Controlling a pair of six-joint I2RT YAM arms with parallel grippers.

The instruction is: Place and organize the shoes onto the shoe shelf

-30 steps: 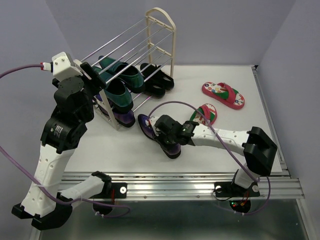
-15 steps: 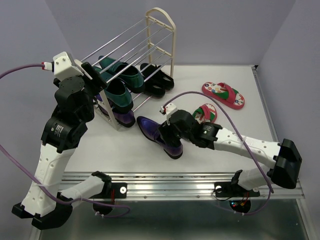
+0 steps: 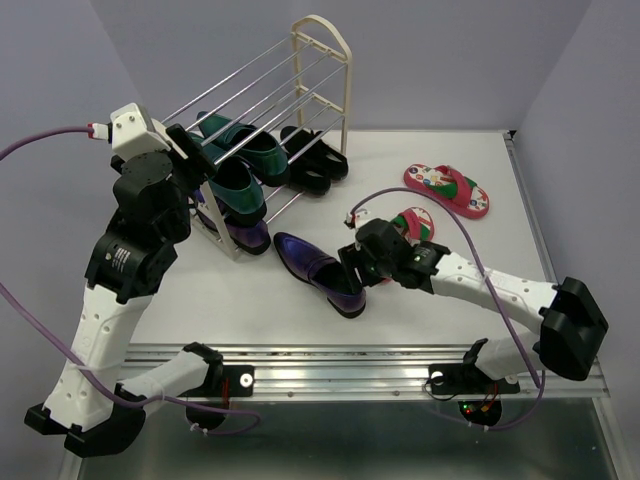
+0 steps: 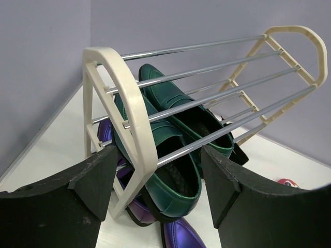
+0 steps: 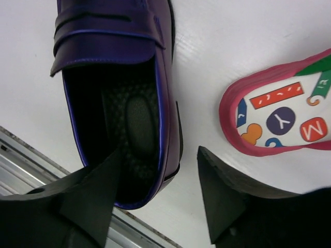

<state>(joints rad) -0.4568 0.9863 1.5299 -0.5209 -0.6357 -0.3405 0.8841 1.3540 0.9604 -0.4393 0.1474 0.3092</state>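
A glossy purple loafer (image 3: 320, 272) lies on the white table, toe toward the shelf. My right gripper (image 3: 352, 268) is open at its heel. In the right wrist view (image 5: 155, 201) one finger hangs over the loafer's opening (image 5: 119, 103) and the other stands outside its side wall. One red flip-flop (image 3: 412, 226) lies just behind that gripper (image 5: 279, 119), and another (image 3: 447, 190) lies farther right. The shoe shelf (image 3: 320, 60) holds dark green shoes (image 3: 245, 150), black shoes (image 3: 315, 160) and a second purple loafer (image 3: 240, 232). My left gripper (image 4: 158, 175) is open in front of the near cream end frame (image 4: 129, 113).
A metal rail (image 3: 350, 375) runs along the table's front edge, close to the loafer's heel. Purple cables loop over both arms. Grey walls close in the back and both sides. The table's right edge (image 3: 535, 215) lies beyond the flip-flops.
My right gripper has drawn back to the right, from over the middle of the purple loafer to its heel, and the shoe now shows in full. The left arm has barely moved.
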